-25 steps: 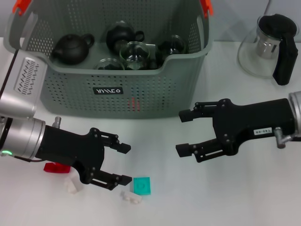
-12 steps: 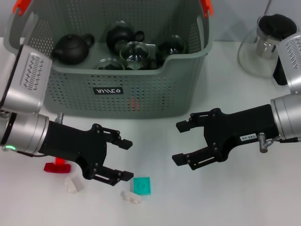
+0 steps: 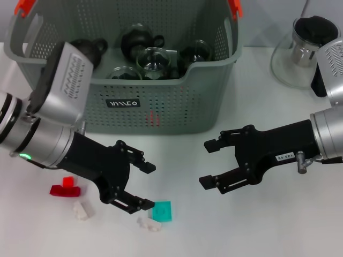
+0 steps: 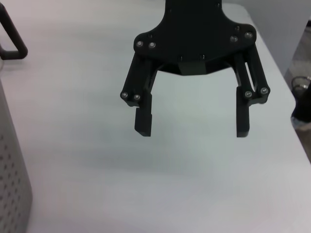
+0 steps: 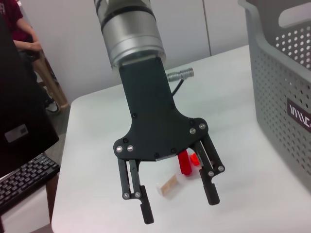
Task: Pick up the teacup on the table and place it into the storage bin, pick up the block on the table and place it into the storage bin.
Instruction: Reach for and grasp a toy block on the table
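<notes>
The grey storage bin (image 3: 161, 112) stands at the back and holds dark teapots and glass teacups (image 3: 153, 58). No teacup stands on the table. A teal block (image 3: 162, 211) lies near the front edge, with a red block (image 3: 65, 189) and two white blocks (image 3: 82, 210) to its left. My left gripper (image 3: 148, 186) is open just left of the teal block, its lower fingertip right beside it. My right gripper (image 3: 207, 163) hangs open over bare table to the right. The right wrist view shows the left gripper (image 5: 180, 208), the red block (image 5: 186, 161) and the bin (image 5: 286, 97). The left wrist view shows the right gripper (image 4: 193, 133).
A glass kettle (image 3: 300, 53) with a black handle and lid stands at the back right, behind my right arm. A second white block (image 3: 149, 223) lies just below the teal one. A keyboard (image 5: 24, 179) sits off the table's front side.
My left arm has turned a little, keeping its open gripper close to the teal block. The right gripper shifted slightly left. Both stayed open.
</notes>
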Robot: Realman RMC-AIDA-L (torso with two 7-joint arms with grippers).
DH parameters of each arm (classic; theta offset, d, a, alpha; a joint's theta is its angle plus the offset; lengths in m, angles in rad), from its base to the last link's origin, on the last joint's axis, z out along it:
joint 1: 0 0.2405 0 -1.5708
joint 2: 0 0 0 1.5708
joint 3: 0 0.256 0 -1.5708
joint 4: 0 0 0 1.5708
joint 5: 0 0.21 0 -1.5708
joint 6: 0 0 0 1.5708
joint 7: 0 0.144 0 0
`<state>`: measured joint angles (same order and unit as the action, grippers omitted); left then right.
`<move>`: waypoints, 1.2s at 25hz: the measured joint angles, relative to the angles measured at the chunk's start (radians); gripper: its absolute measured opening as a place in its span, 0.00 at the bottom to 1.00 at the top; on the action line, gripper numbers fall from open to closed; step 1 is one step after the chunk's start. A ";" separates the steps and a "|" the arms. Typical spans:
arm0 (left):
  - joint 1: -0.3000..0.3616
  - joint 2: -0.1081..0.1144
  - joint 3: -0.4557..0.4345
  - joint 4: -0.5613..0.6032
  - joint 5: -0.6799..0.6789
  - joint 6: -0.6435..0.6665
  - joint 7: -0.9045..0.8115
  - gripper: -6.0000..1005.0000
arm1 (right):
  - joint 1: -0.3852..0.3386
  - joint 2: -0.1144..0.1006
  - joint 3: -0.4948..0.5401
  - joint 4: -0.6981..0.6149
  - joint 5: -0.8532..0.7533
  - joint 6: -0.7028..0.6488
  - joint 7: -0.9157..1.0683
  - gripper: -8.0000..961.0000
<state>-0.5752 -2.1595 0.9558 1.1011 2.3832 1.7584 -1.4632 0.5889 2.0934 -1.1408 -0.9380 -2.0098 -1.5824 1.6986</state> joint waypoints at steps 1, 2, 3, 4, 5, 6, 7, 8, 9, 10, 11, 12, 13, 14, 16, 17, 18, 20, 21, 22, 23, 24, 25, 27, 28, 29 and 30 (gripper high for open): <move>0.002 -0.003 0.021 0.026 0.008 0.003 -0.019 0.75 | 0.001 0.000 0.000 -0.001 -0.001 0.000 0.003 0.96; 0.003 -0.003 0.038 0.043 0.014 0.005 -0.033 0.75 | 0.002 0.000 0.000 -0.003 -0.001 0.000 0.005 0.96; 0.005 -0.004 0.059 0.060 0.018 0.005 -0.049 0.75 | 0.003 0.000 -0.001 -0.003 -0.002 0.000 0.006 0.96; 0.007 -0.005 0.085 0.077 0.021 0.005 -0.067 0.75 | 0.004 -0.001 -0.001 -0.004 -0.002 0.000 0.006 0.96; 0.008 -0.006 0.111 0.091 0.023 0.005 -0.080 0.75 | 0.005 -0.001 -0.002 -0.004 -0.002 0.001 0.006 0.96; 0.009 -0.007 0.126 0.098 0.024 0.005 -0.087 0.75 | 0.006 -0.001 -0.002 -0.004 -0.002 0.002 0.006 0.96; 0.009 -0.008 0.150 0.109 0.027 0.004 -0.096 0.75 | 0.010 0.000 -0.002 -0.004 -0.002 0.003 0.006 0.96; 0.009 -0.009 0.169 0.116 0.031 0.002 -0.103 0.75 | 0.012 0.000 -0.002 -0.002 -0.002 0.003 0.006 0.96; 0.009 -0.011 0.186 0.122 0.036 -0.004 -0.107 0.75 | 0.015 0.000 -0.002 0.000 -0.002 0.003 0.006 0.96; 0.009 -0.012 0.203 0.128 0.040 -0.012 -0.111 0.75 | 0.017 0.001 -0.002 0.001 -0.003 0.002 0.006 0.96; 0.009 -0.014 0.217 0.132 0.042 -0.021 -0.114 0.75 | 0.018 0.001 -0.001 0.001 -0.003 0.001 0.009 0.96; 0.009 -0.015 0.230 0.134 0.043 -0.031 -0.118 0.75 | 0.019 0.001 0.000 0.000 -0.003 0.001 0.011 0.96; 0.009 -0.016 0.243 0.134 0.043 -0.044 -0.121 0.75 | 0.020 0.002 0.000 -0.001 -0.003 0.001 0.015 0.96; 0.009 -0.016 0.255 0.132 0.042 -0.057 -0.125 0.75 | 0.021 0.002 0.000 -0.001 -0.003 0.001 0.017 0.96; 0.009 -0.017 0.268 0.127 0.037 -0.077 -0.127 0.75 | 0.024 0.002 0.000 0.002 -0.002 0.003 0.018 0.96; 0.009 -0.018 0.273 0.123 0.034 -0.086 -0.128 0.75 | 0.026 0.002 0.001 0.004 -0.002 0.003 0.018 0.96; 0.009 -0.018 0.277 0.117 0.029 -0.098 -0.129 0.75 | 0.027 0.002 0.001 0.004 -0.002 0.004 0.019 0.96; 0.008 -0.019 0.289 0.102 0.024 -0.115 -0.130 0.75 | 0.028 0.002 0.001 0.005 -0.001 0.000 0.025 0.96; 0.008 -0.019 0.289 0.102 0.024 -0.115 -0.130 0.75 | 0.029 0.002 0.001 0.005 -0.001 -0.002 0.029 0.96; 0.005 -0.019 0.303 0.086 0.020 -0.129 -0.133 0.75 | 0.029 0.002 0.001 0.004 -0.001 -0.005 0.032 0.96; 0.003 -0.019 0.309 0.080 0.018 -0.134 -0.135 0.75 | 0.029 0.001 0.001 0.003 -0.001 -0.009 0.035 0.96; -0.003 -0.019 0.324 0.067 0.016 -0.142 -0.143 0.75 | 0.028 0.000 0.001 0.000 -0.001 -0.011 0.038 0.96; -0.005 -0.019 0.330 0.063 0.015 -0.145 -0.147 0.75 | 0.027 -0.001 0.001 -0.002 -0.001 -0.012 0.039 0.96; -0.011 -0.019 0.352 0.054 0.015 -0.154 -0.164 0.75 | 0.025 -0.005 0.001 -0.003 -0.001 -0.016 0.040 0.96; -0.013 -0.019 0.364 0.051 0.015 -0.161 -0.172 0.75 | 0.024 -0.006 0.001 -0.003 -0.001 -0.016 0.040 0.96; -0.014 -0.019 0.374 0.049 0.015 -0.168 -0.179 0.75 | 0.024 -0.007 0.001 -0.004 -0.001 -0.017 0.041 0.96; -0.015 -0.019 0.385 0.048 0.014 -0.177 -0.187 0.75 | 0.023 -0.008 0.001 -0.005 -0.001 -0.018 0.041 0.96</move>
<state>-0.5905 -2.1782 1.3404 1.1496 2.3976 1.5812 -1.6501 0.6118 2.0849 -1.1397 -0.9429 -2.0111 -1.6003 1.7393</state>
